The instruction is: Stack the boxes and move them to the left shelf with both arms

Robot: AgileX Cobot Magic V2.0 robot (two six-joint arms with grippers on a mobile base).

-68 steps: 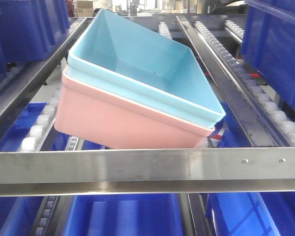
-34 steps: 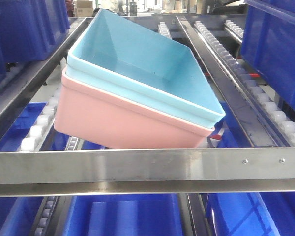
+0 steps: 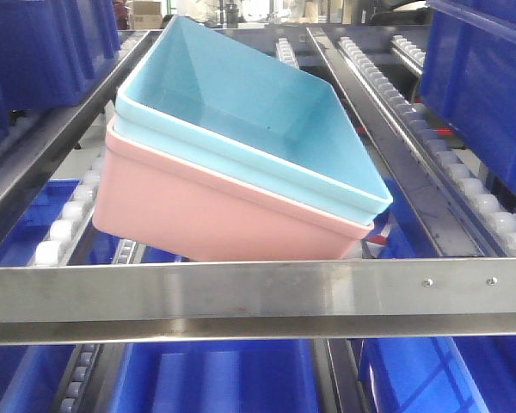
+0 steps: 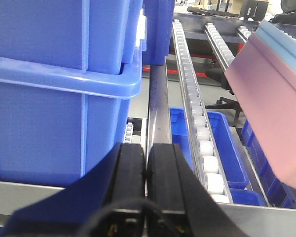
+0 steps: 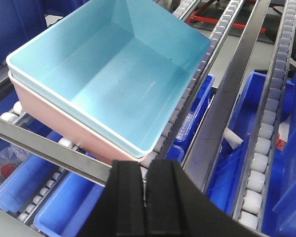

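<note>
I'm seeing the blue box (image 3: 241, 112) nested in the pink box (image 3: 198, 215), sitting skewed on the shelf (image 3: 258, 297). Both pincers, left (image 4: 147, 168) and right (image 5: 145, 190), are pressed together, empty; next I'd judge retreating.

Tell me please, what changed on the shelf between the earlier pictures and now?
The nested light blue box and pink box didn't move. Still stacked and tilted on the steel shelf. Both grippers, left and right, are shut and empty.
</note>
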